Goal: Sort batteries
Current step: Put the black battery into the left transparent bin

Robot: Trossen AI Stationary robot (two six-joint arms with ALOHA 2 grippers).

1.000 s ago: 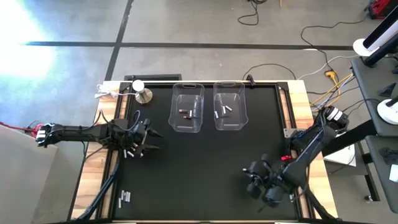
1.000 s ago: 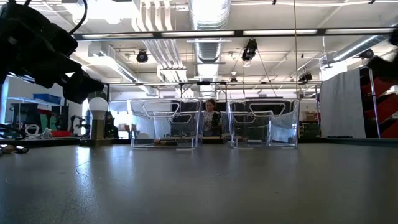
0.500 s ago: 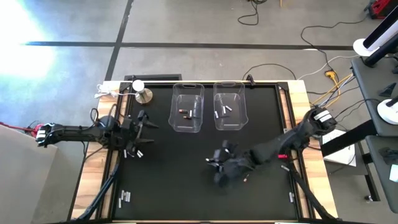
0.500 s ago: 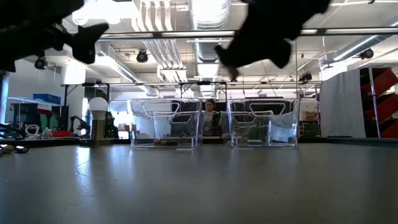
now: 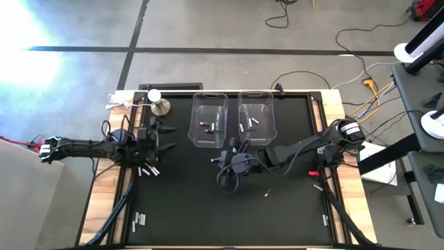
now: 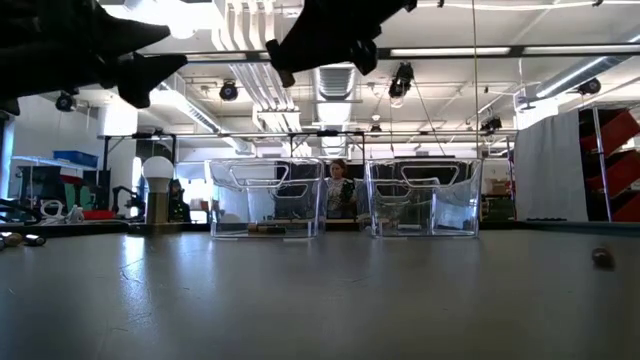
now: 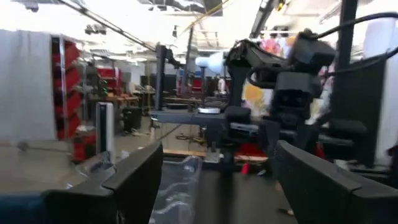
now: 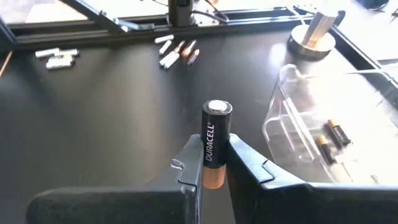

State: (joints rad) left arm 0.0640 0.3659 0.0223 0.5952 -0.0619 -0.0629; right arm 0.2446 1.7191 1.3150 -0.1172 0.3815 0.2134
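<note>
Right gripper (image 8: 214,163) jaws clench a black-and-copper cylindrical battery (image 8: 215,143); beyond them a clear plastic bin (image 8: 323,127), loose white cells (image 8: 57,57); left gripper (image 5: 154,146) jaws released, fingertips blurred.

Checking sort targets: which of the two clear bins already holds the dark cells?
The left bin, the one nearer the silver knob. Two dark copper-tipped cells lie in it; the right bin holds only white ones.
</note>
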